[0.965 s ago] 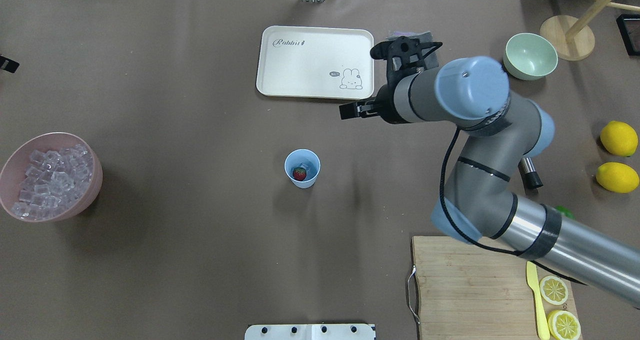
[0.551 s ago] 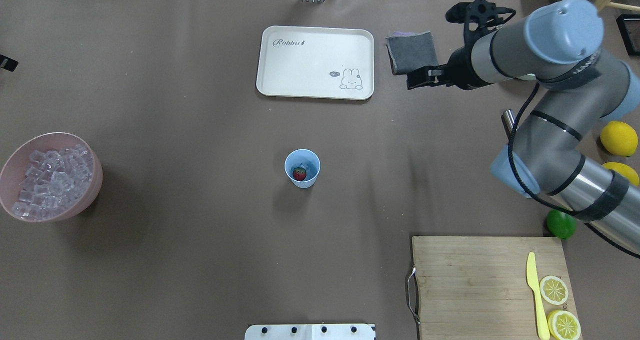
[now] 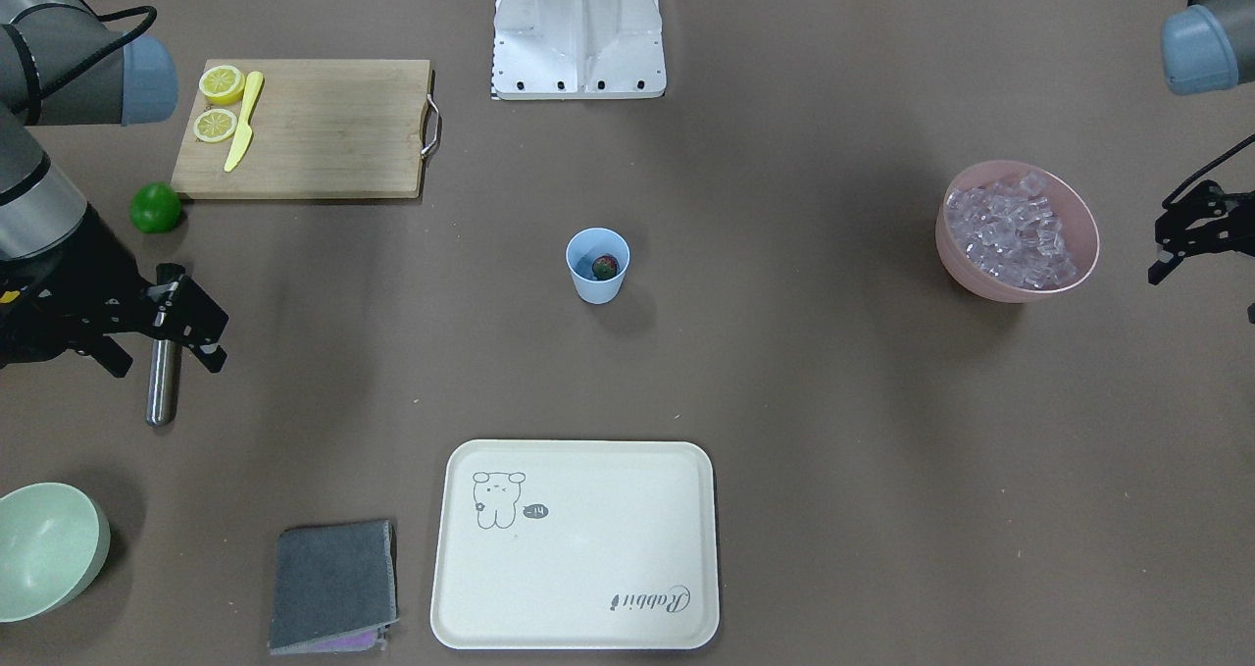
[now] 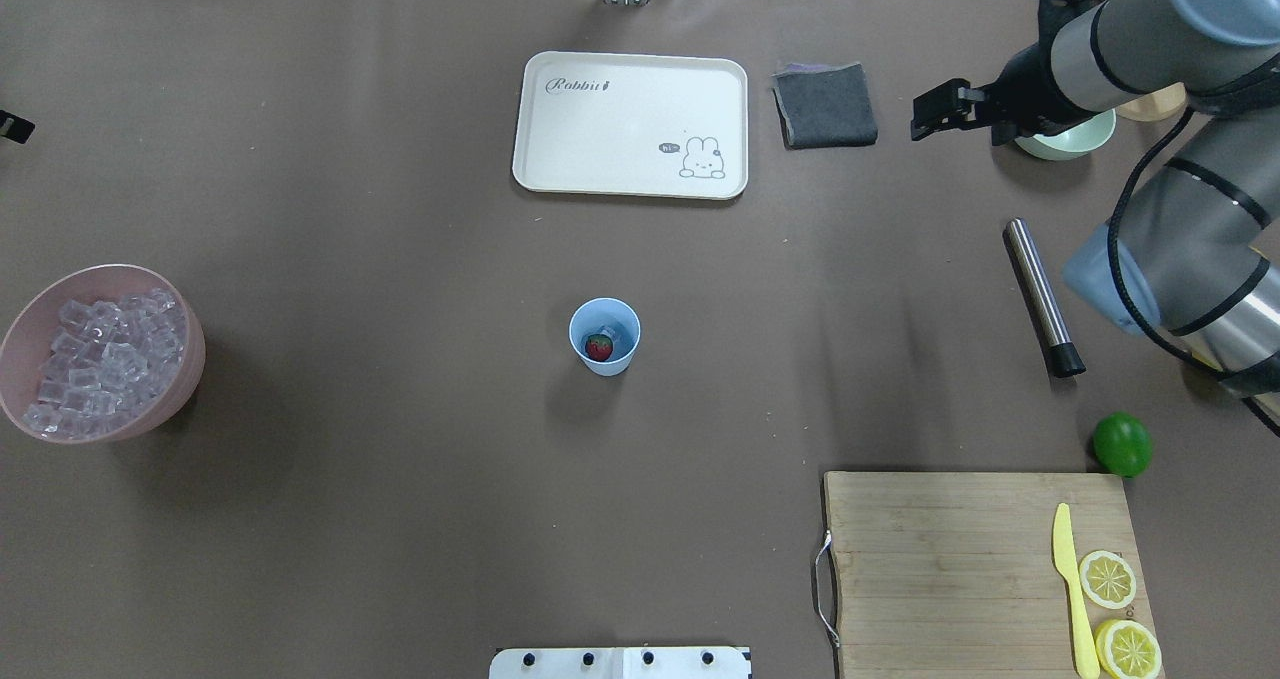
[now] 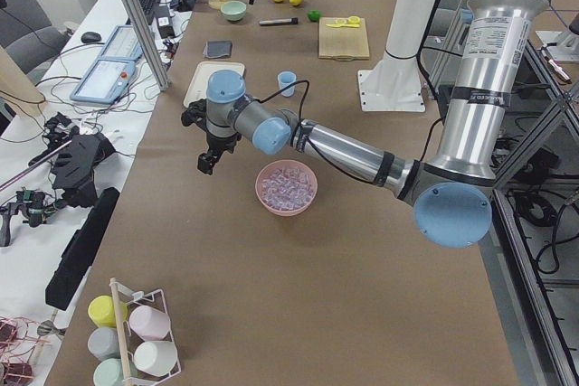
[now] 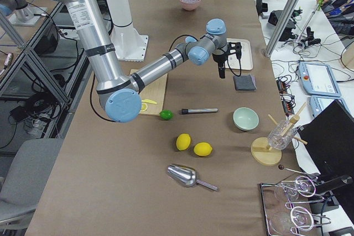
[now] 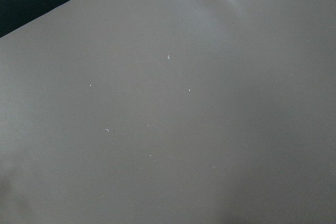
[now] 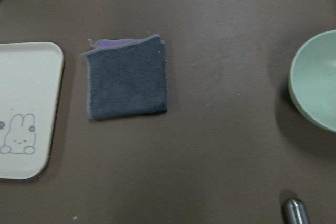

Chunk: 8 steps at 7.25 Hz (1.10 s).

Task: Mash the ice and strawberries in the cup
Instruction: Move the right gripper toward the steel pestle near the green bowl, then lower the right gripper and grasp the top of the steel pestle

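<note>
The light-blue cup (image 4: 605, 336) stands upright mid-table, also in the front view (image 3: 598, 266). Inside it lie the red strawberry (image 4: 598, 347) and a little clear ice (image 4: 621, 333). More ice cubes (image 4: 100, 354) fill the pink bowl (image 4: 190, 359) at the far left. My right gripper (image 4: 925, 117) hangs open and empty high over the back right, between the grey cloth and the green bowl; it also shows in the front view (image 3: 196, 321). My left gripper (image 3: 1159, 251) is open and empty beyond the pink bowl, far from the cup.
A steel muddler (image 4: 1038, 294) lies on the table right of the cup. A cream tray (image 4: 630, 124), a grey cloth (image 4: 825, 106) and a pale green bowl (image 4: 1075, 137) sit at the back. A lime (image 4: 1121, 444) and a cutting board (image 4: 950, 559) with knife and lemon slices are front right.
My right arm has swung from beside the tray to the back right near the green bowl, uncovering the muddler and the lime. The cup and its contents have not moved.
</note>
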Motion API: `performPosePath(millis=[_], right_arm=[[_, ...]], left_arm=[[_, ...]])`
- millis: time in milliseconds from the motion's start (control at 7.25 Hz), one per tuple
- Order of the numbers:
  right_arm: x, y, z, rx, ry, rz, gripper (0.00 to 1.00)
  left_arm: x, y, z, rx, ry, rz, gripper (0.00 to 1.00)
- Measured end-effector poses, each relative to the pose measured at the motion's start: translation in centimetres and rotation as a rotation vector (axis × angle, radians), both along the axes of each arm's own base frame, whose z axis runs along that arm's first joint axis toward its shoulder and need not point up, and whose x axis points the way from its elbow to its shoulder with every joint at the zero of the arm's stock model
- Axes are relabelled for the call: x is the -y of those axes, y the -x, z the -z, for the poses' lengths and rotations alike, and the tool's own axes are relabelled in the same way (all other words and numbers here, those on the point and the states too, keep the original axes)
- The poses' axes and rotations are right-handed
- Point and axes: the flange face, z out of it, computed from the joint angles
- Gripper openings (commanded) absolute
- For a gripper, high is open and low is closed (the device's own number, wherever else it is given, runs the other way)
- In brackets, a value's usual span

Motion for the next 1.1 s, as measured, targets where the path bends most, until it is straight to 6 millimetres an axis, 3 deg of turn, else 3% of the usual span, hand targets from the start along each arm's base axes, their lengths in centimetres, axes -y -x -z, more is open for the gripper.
performPosePath(millis=[551,1103], right_arm=[[0.0,-0.2,-1.8,-0.03,0.049,-0.006,0.99],[-1.1,3.9,-3.7,-0.081,0.046,0.034,1.0]], left_arm=[[-0.7,1.0,0.5,0.07,-0.044,0.055,0.97],[-1.0,1.1,1.2,0.075,-0.059,0.062,0.97]])
